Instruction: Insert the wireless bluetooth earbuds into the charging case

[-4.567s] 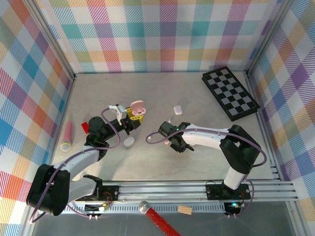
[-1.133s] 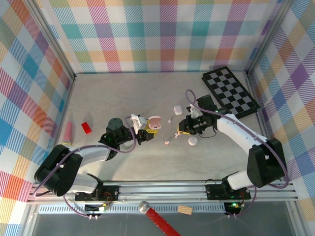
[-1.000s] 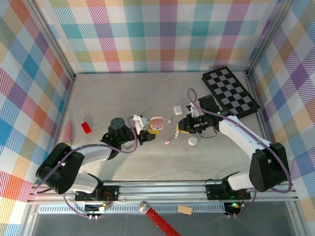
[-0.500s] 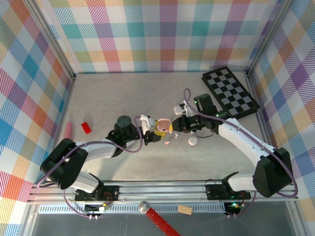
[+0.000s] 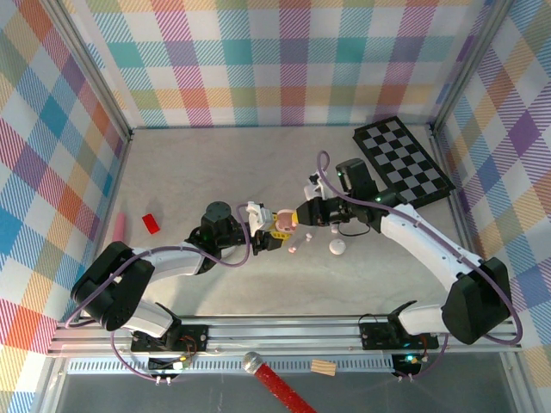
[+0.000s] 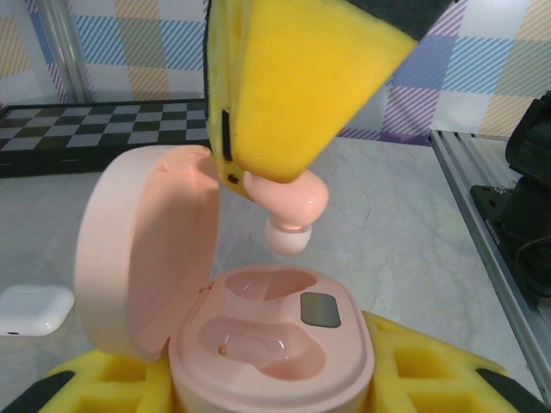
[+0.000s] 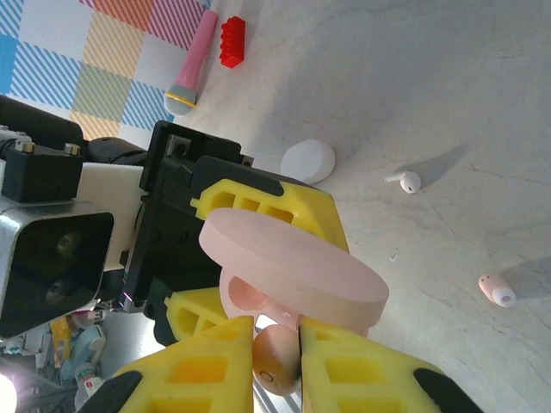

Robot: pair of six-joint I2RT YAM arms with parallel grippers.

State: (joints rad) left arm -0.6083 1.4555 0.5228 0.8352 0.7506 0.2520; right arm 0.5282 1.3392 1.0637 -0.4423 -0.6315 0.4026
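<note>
My left gripper is shut on a pink charging case, held above the middle of the table. Its lid stands open and both wells are empty. My right gripper is shut on a pale pink earbud. In the left wrist view that earbud hangs tip down from the yellow pads, just above the case's far well and not touching it. From above, the two grippers meet at the case.
A pink earbud and a small white rounded piece lie just in front of the grippers. A white earbud and a white rounded case lie beyond. A white case, chessboard, red brick and pink microphone sit further off.
Over the last second my left gripper carried the open case to the right. My right gripper brought the pink earbud left until it hung over the case.
</note>
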